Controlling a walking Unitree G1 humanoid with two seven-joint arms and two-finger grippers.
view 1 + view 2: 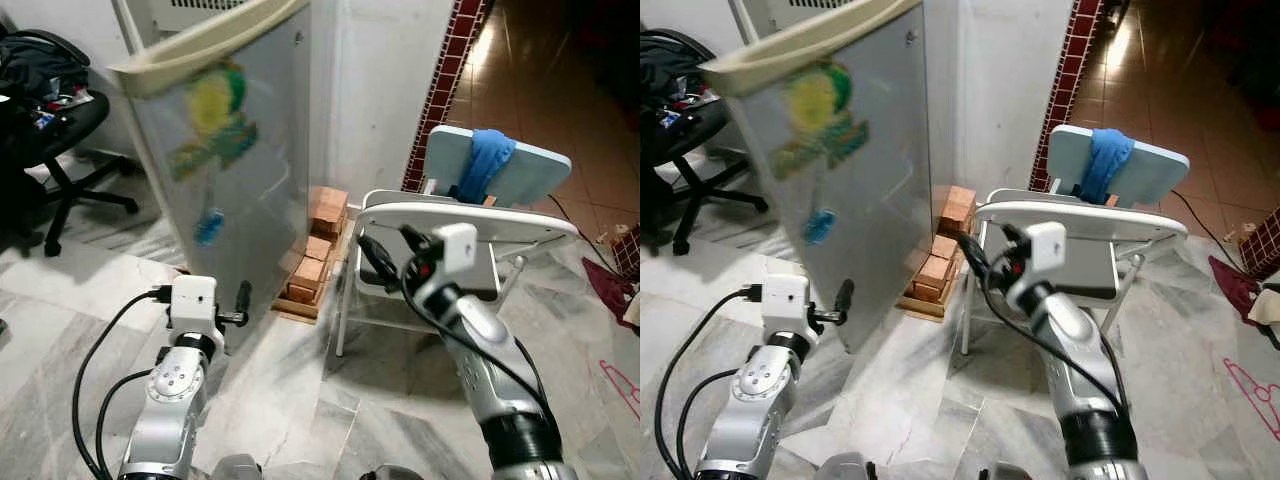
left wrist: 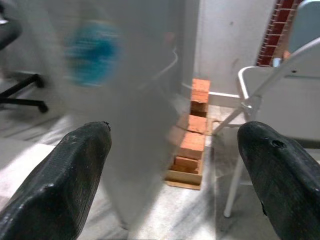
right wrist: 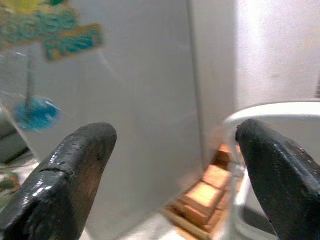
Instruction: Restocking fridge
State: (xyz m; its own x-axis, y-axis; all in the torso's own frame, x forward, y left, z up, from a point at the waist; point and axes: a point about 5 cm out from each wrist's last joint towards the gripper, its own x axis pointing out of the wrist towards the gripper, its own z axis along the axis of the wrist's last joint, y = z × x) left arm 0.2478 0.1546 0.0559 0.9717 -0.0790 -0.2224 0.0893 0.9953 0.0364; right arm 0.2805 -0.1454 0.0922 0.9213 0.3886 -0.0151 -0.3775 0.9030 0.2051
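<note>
Fridge door ajar, blurred, probably swinging, ahead-left; left claw spread, empty, just beside lower edge; right claw spread, empty, near folding chair; push flat, avoid bricks

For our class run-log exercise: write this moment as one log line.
fridge door: swung open, blurred | left claw: open, empty, near door edge | right claw: open, empty | white folding chair: right of fridge | bricks: stacked beside fridge
</note>
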